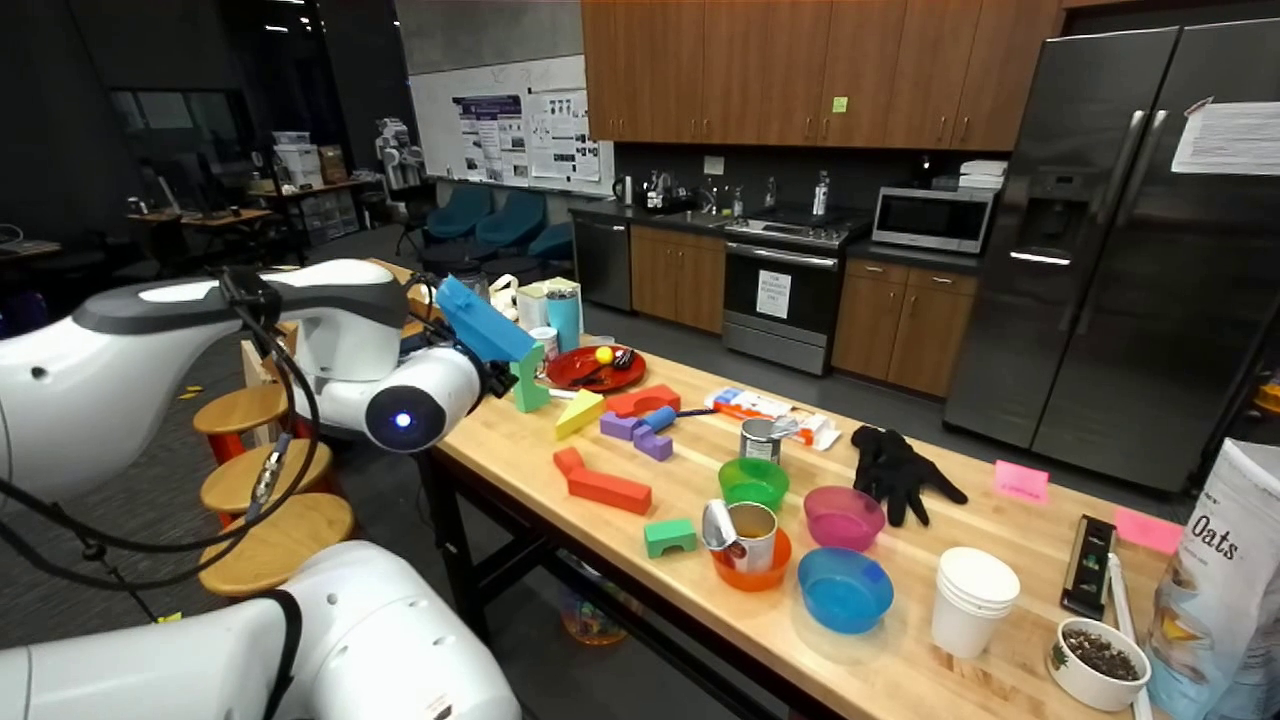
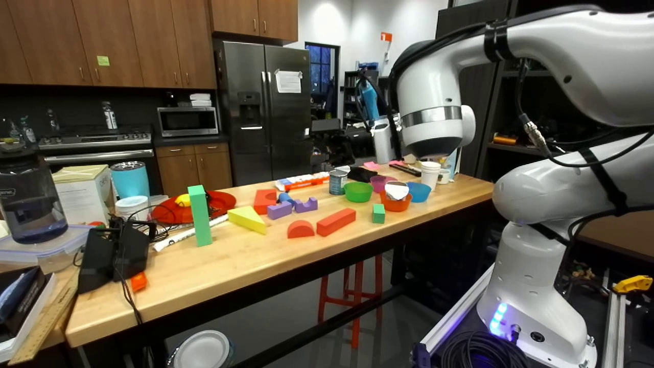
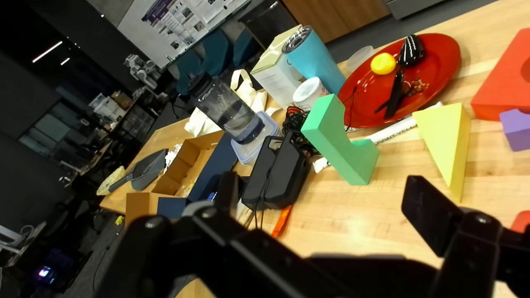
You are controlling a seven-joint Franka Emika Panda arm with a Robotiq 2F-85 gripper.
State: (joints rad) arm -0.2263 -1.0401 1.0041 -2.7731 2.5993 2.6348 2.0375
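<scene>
- Two fingers [image 3: 430, 215] of the black metal gripper [image 3: 325, 203] stand wide apart in the wrist view, light wooden tabletop [image 3: 385, 223] showing in the gap between them.
- Beyond the fingertips and apart from them, a tall green L-shaped block [image 3: 337, 145] stands upright on that tabletop.
- To the right of the green block lies a yellow triangular block [image 3: 447, 140]; behind the green block and to its right, a glossy red oval plate [image 3: 443, 62] carries a small yellow ball [image 3: 383, 63] and a black plastic utensil [image 3: 395, 89].
- To the left of the green block sit black plastic boxes with cords [image 3: 277, 171]; directly behind it rises a light-blue cylindrical tumbler [image 3: 316, 60].
- In an exterior view, the gripper's dark end appears just left of the green block; how its fingers stand cannot be told from there.
- Well to the right of the green block, that view also shows a green plastic bowl [image 1: 753, 492], a pink plastic bowl [image 1: 845, 522], a blue plastic bowl [image 1: 845, 598] and an orange plastic bowl [image 1: 755, 580] holding an opened metal can [image 1: 755, 540].
- In an exterior view, a red rectangular bar [image 2: 336, 222], a red half-round block [image 2: 300, 230] and two purple notched blocks [image 2: 305, 205] lie to the right of the green block.
- The white robot arm [image 2: 431, 97] is well to its right.
</scene>
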